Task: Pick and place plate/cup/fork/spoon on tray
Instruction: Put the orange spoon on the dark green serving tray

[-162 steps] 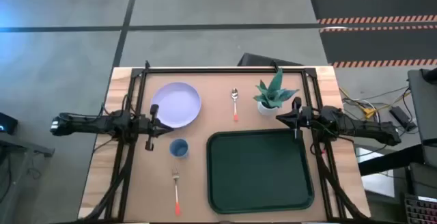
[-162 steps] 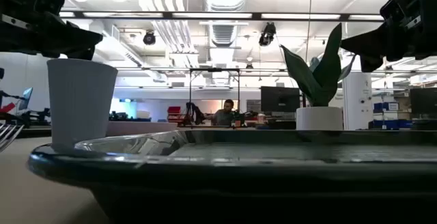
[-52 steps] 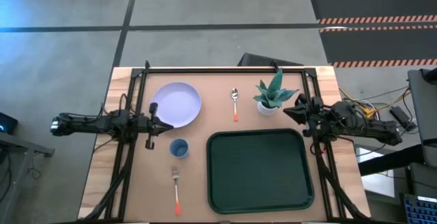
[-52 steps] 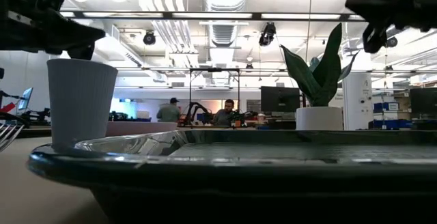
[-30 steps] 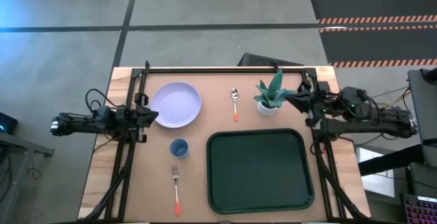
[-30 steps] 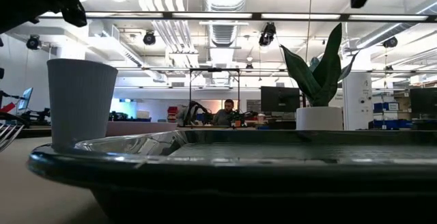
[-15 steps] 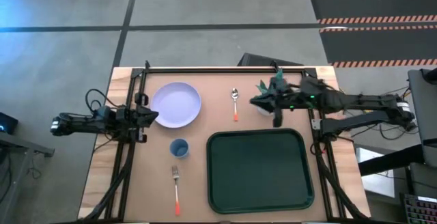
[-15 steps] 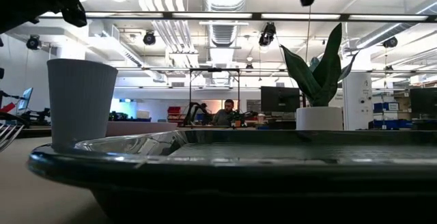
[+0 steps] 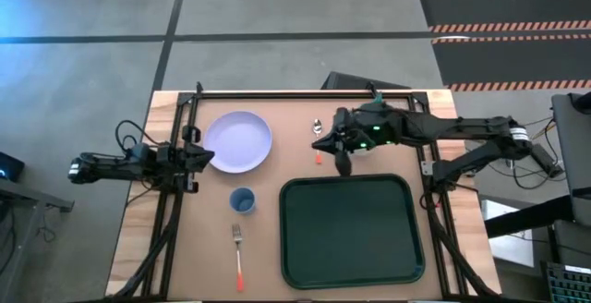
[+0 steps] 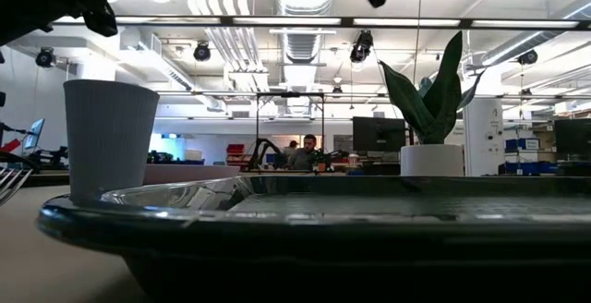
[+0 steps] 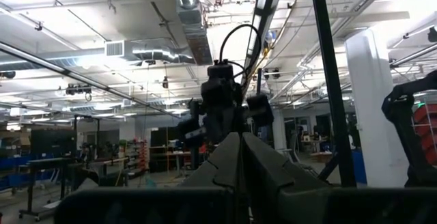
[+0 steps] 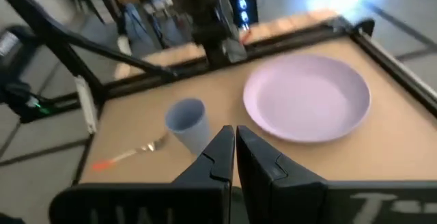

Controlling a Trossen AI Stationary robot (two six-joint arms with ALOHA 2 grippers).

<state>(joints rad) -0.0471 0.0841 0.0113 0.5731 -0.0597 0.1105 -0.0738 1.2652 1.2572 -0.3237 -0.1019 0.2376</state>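
The pale lavender plate (image 9: 238, 141) lies flat at the far left of the table, with the small blue cup (image 9: 242, 199) standing nearer and the fork (image 9: 238, 257) nearer still. The spoon (image 9: 317, 128) lies right of the plate. The dark green tray (image 9: 349, 231) sits at the near right. My right gripper (image 9: 323, 143) is shut and empty, held high over the spoon's handle. Its wrist view shows the plate (image 12: 307, 98), the cup (image 12: 188, 121) and the fork (image 12: 130, 154). My left gripper (image 9: 208, 158) is shut and empty beside the plate's left rim.
A white pot with a green plant (image 10: 429, 109) stands behind the tray, mostly under my right arm in the high view. Black frame bars (image 9: 295, 93) run along the table's far edge and both sides. Bare wood lies between the cup and the tray.
My right gripper has swung toward the table's left edge, from beside the plant, over the pot, to above the spoon. It stays high and shut. Nothing on the table has moved.
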